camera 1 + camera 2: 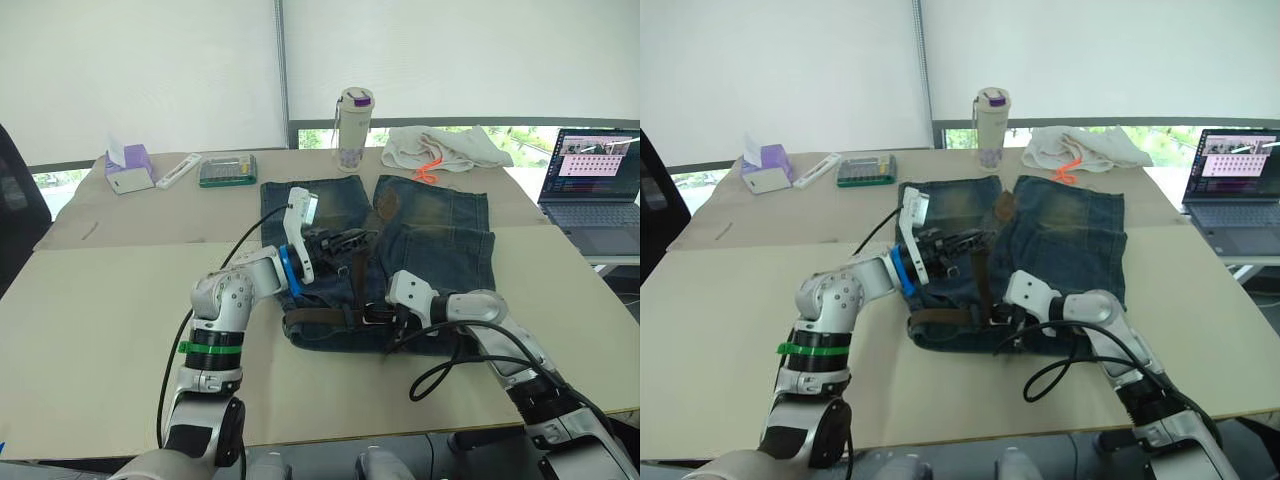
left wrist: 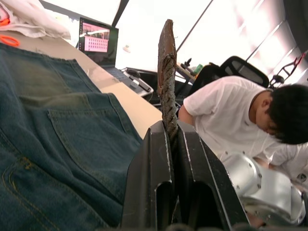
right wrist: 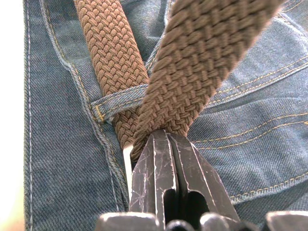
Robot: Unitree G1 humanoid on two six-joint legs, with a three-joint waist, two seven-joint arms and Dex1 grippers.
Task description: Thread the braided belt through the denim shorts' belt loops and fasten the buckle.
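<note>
Right gripper (image 3: 166, 137) clamped on the braided belt (image 3: 202, 62), fingers (image 3: 149, 178) pressed together around the strap's edge. Held strap length tilted, crossing over a second length of the same belt. Second length passed under one of the belt loops (image 3: 113, 107), flat against the waistband of the denim shorts (image 3: 62, 159). Yellow stitching visible along the seams.

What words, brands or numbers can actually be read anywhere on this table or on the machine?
None can be read.
Laptop: its screen shows a pink window with rows of marks, too small to read.
Bottle: a purple pattern, no legible lettering.
Tissue box and the flat green case: any print is too small to read.
Denim shorts: no readable tag.
</note>
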